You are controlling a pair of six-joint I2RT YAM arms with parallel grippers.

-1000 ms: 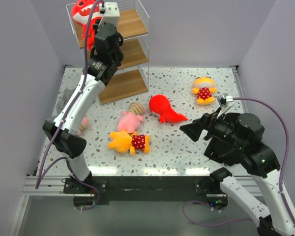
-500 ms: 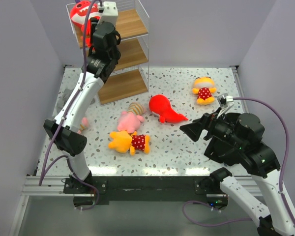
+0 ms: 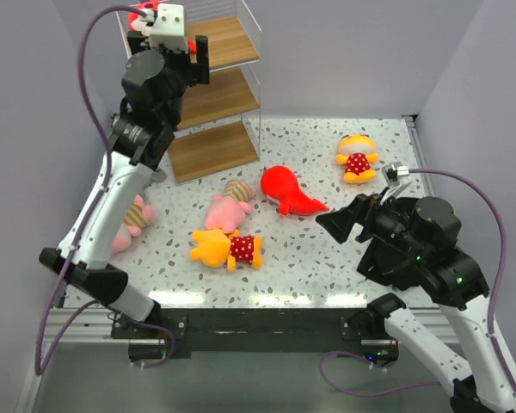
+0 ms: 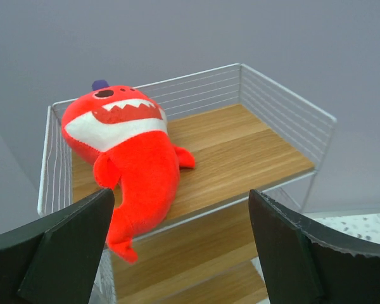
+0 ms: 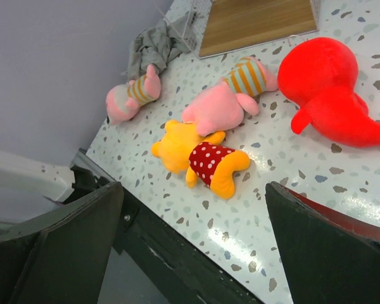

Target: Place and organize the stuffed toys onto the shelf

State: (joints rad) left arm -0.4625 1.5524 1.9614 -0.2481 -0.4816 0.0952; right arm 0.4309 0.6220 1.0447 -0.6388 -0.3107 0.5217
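Observation:
A red shark [image 4: 130, 158] with a white mouth lies on the top board of the shelf [image 4: 240, 152], free of any grip. My left gripper [image 4: 180, 244] hangs open just in front of that tier, with nothing between its fingers. On the table lie a second red shark [image 3: 288, 191], a yellow toy in red polka dots [image 3: 226, 248], another like it [image 3: 356, 158] at the far right, a pink striped toy [image 3: 228, 205] and a second pink one [image 3: 131, 217] at the left. My right gripper [image 3: 340, 225] is open and empty above the right half of the table.
A grey cloth [image 5: 155, 44] lies crumpled at the far left beside the shelf's foot. The shelf's two lower boards [image 3: 219, 95] are bare. The table's near edge [image 5: 177, 253] runs under my right arm.
My left gripper has opened and let go of the red shark on the top tier, and moved up a little. The right arm has not moved.

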